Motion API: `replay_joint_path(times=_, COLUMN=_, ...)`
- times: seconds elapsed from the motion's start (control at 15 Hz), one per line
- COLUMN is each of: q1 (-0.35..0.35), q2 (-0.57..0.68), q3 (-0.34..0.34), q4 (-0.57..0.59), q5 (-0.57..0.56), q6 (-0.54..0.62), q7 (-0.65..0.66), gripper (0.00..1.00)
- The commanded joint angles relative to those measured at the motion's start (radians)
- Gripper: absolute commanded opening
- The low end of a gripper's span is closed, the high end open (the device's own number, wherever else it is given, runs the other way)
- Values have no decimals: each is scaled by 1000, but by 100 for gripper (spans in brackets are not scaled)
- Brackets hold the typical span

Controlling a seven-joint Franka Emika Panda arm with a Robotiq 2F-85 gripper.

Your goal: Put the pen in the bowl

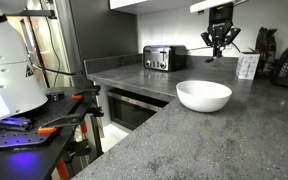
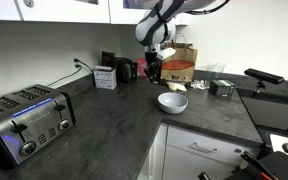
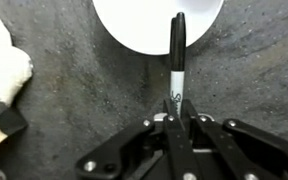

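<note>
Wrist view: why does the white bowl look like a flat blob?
In the wrist view the plain white round bowl is overexposed, its shading lost; the thin dark pen in the black metal claw looks fairly sharp. In an exterior view the bowl shows soft shading.

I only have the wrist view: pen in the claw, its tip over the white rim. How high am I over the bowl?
Observer: In both exterior views the claw hangs well above the bowl, off the counter.
Operator: Is anything in the bowl?
Observer: In an exterior view its inside looks empty, as far as I can tell.
Operator: Is there clutter near it?
Observer: A toaster stands farther along the counter, well apart from the bowl.
</note>
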Motion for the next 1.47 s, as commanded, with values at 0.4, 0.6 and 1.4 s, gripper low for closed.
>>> replay_joint_path(times=0.4, q1=-93, q2=-188, q3=-5, q4=-341, q5=105, q6=245, q7=33, gripper=3)
replay_joint_path(times=0.6, q1=-98, q2=-198, q3=-9, q4=-386, q5=112, q6=267, q7=35, gripper=3)
replay_joint_path(times=1.4, q1=-92, q2=-203, q3=-36, q4=-443, q5=106, q6=301, q7=134, gripper=67)
